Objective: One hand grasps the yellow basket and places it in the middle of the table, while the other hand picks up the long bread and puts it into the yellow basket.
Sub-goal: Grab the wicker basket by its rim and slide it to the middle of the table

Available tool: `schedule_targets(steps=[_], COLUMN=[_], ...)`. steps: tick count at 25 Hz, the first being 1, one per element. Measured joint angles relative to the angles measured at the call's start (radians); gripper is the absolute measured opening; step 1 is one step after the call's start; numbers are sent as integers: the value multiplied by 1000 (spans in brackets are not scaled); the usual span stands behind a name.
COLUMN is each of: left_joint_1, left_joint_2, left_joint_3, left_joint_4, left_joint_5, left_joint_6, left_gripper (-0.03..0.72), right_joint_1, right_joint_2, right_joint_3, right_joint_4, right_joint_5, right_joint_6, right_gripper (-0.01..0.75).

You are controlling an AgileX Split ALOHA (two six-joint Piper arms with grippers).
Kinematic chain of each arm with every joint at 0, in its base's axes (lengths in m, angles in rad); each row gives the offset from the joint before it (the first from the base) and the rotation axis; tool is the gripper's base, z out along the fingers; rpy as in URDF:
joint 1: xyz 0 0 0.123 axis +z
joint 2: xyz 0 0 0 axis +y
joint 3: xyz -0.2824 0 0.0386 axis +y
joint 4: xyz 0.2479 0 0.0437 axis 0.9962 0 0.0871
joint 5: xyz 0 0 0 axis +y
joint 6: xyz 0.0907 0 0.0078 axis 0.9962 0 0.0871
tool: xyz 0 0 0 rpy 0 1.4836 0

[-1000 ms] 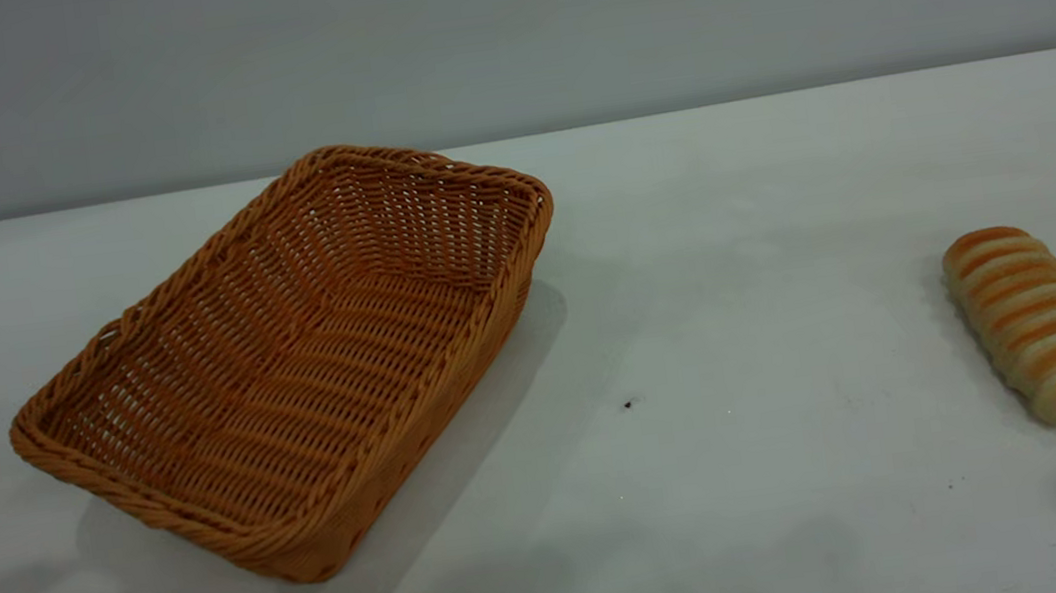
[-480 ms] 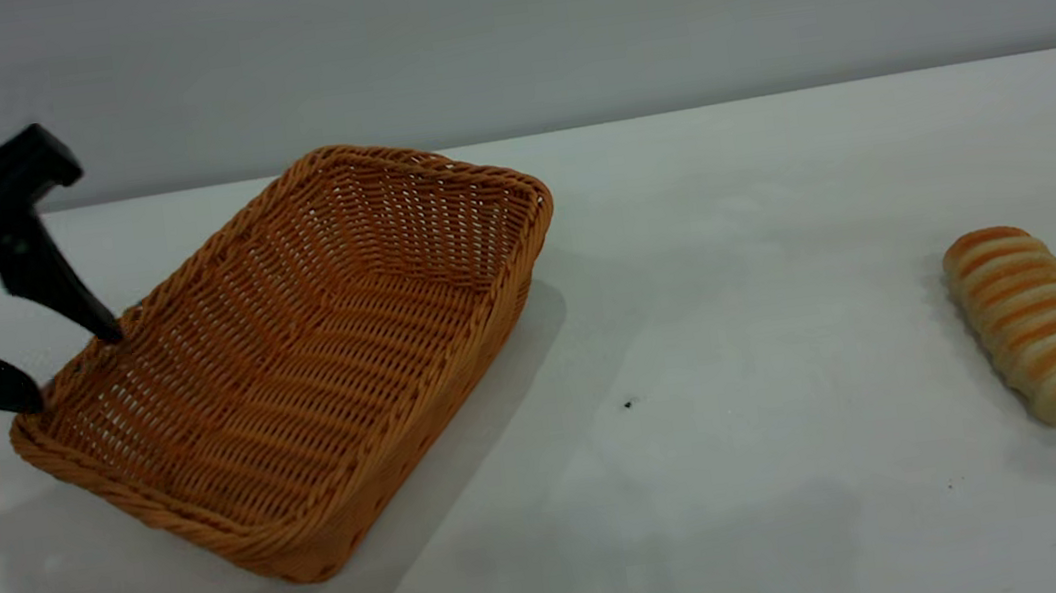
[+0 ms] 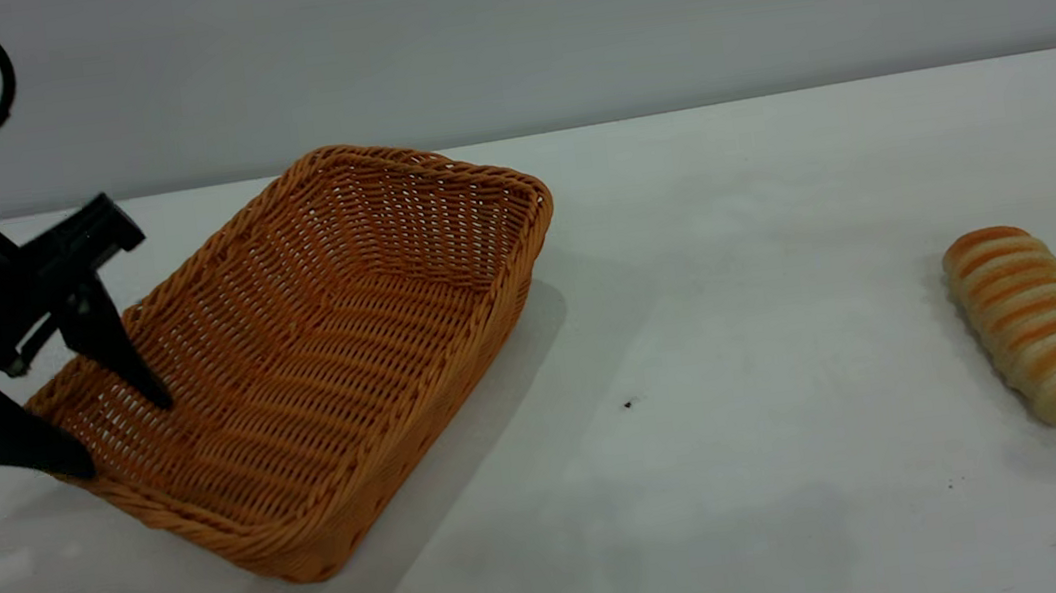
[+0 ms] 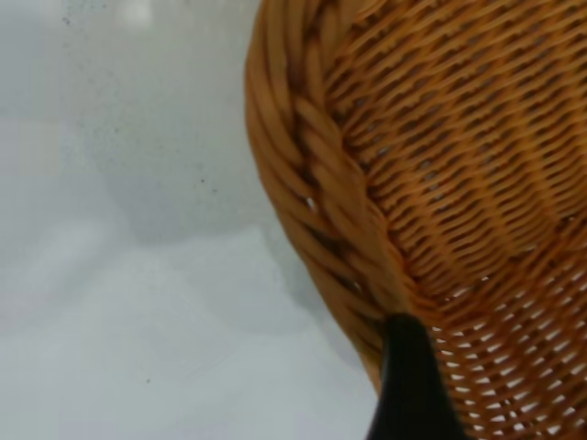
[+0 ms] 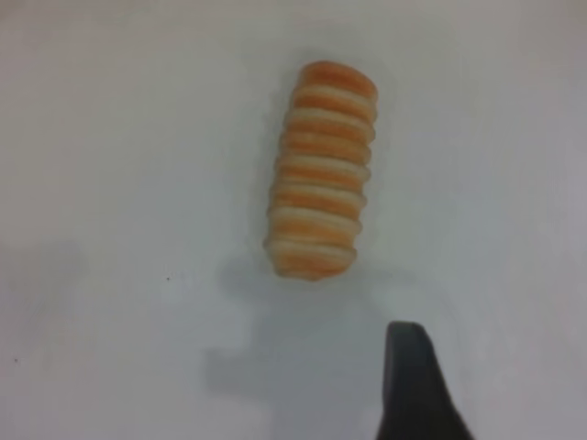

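Left gripper (image 3: 121,427): newly descended, fingers spread astride the yellow basket (image 3: 315,363) rim (not clamped).
Right gripper (image 5: 417,390): fingers apart, exact spread unclear.
Long bread (image 3: 1045,324): unmoved.

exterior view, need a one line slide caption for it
Open left gripper straddles the yellow basket rim; the long bread lies apart on the table.
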Motion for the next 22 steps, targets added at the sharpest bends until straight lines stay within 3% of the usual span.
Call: schedule_targets(steps=[11, 22], left_joint_1=[2, 3], left_joint_2=[44, 73], left_joint_3=[-17, -169], left_joint_4=[-7, 97], left_joint_5=[-10, 201], left_joint_6=[-5, -50], left_gripper=[513, 511], right_joint_1=[0, 0], right_joint_2=[0, 0], right_joint_3=[0, 0], right_joint_4=[17, 18], right_joint_5=[2, 3], right_joint_6=[-1, -1], right_gripper=[484, 484])
